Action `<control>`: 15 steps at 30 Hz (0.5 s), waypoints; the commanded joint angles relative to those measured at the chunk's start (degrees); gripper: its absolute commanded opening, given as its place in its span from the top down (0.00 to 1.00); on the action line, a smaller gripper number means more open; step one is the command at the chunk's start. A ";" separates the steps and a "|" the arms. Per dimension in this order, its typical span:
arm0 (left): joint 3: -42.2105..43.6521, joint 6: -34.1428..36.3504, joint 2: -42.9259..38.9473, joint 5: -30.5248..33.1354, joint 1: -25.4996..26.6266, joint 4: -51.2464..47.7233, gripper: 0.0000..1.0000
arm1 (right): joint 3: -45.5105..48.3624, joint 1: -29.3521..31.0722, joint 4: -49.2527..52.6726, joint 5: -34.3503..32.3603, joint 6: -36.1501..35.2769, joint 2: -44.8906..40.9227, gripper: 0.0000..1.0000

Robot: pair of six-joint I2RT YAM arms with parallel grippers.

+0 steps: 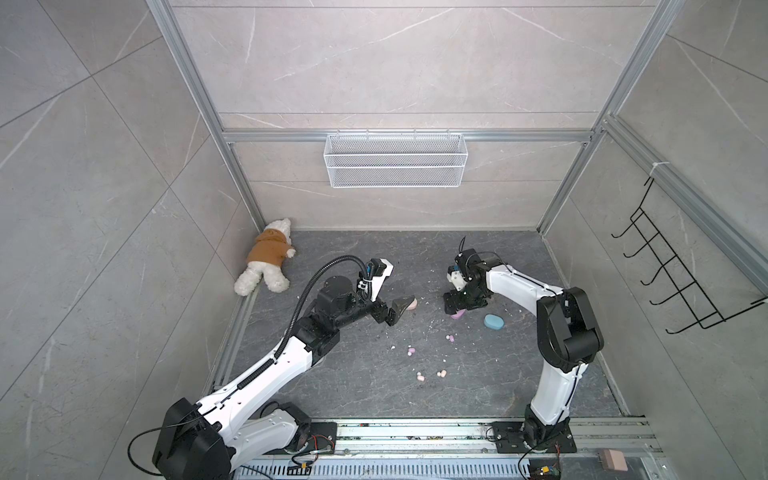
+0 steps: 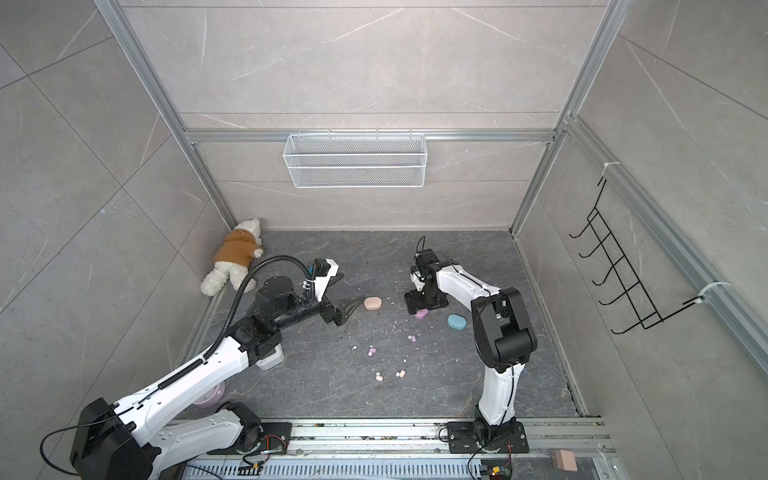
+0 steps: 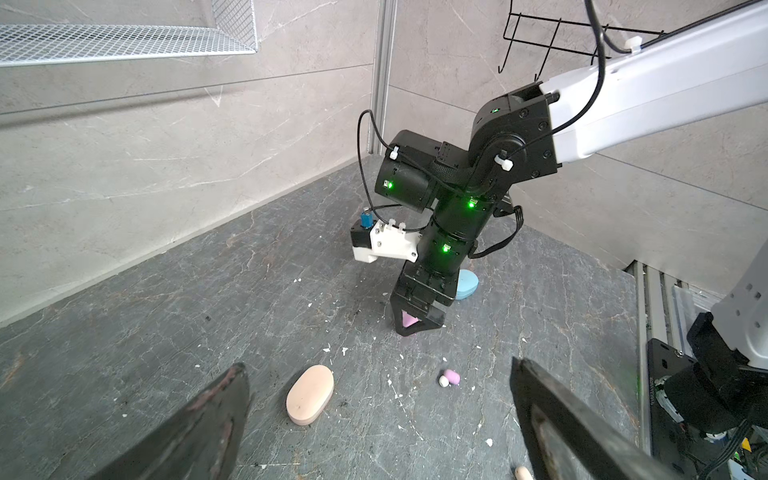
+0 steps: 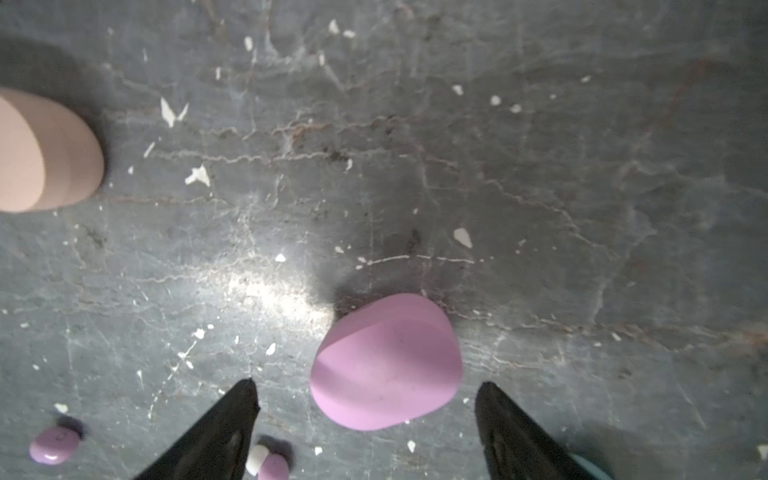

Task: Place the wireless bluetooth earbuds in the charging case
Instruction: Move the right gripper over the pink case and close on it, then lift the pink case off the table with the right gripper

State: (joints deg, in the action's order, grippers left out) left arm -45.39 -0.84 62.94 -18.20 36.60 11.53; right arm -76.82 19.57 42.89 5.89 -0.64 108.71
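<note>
We are finding the left gripper (image 3: 379,365) with its jaws spread wide and nothing between them. In both top views it is hovering just beside the peach charging case (image 2: 372,303), which is lying flat and shut on the dark stone table (image 1: 353,382). We are seeing no contact between the two.

The right gripper (image 4: 366,385) is pointing down over the lilac charging case (image 4: 386,361). Its jaws are standing apart, one on either side of the case. In the right wrist view we are noting bare table between each finger and the case, so it is gripping nothing. That case is sitting closed on the table. The blue charging case (image 1: 494,322) is lying near it, toward the right arm's base, untouched.

The earbuds we can make out are all lying loose on the table, none in a case. We are recording a first lilac earbud (image 1: 449,338) near the lilac case and a second lilac earbud (image 1: 411,352) nearer the arms' bases. A first peach earbud (image 1: 421,377) and a second peach earbud (image 1: 442,373) are lying close together, nearer the bases again. White specks (image 4: 198,175) are littering the surface around them.

A plush bear (image 1: 266,262) is lying in the far left corner, well apart from the work.
</note>
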 commanded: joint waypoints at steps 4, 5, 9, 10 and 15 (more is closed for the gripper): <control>-0.52 0.84 -1.33 -1.01 -0.20 -0.45 0.00 | -1.93 0.36 0.17 -0.25 -8.34 1.54 0.14; -0.47 0.84 -1.33 -1.10 -0.23 -0.44 0.00 | -2.37 0.38 0.18 -1.01 -8.87 1.85 0.13; -0.37 0.84 -1.41 -1.06 -0.21 -0.28 0.00 | -5.71 0.49 2.93 -0.10 -11.92 4.71 0.12; -0.36 0.83 -1.50 -1.10 -0.19 -0.30 0.00 | -6.46 0.85 3.62 0.33 -12.87 5.38 0.12; -0.47 0.93 -1.68 -0.98 -0.15 -0.63 0.00 | -7.66 1.37 6.29 -0.80 -15.41 6.85 0.12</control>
State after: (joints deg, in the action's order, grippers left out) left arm -45.39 -0.84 62.76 -18.31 36.60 11.42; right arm -83.18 20.47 45.19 5.58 -12.84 114.21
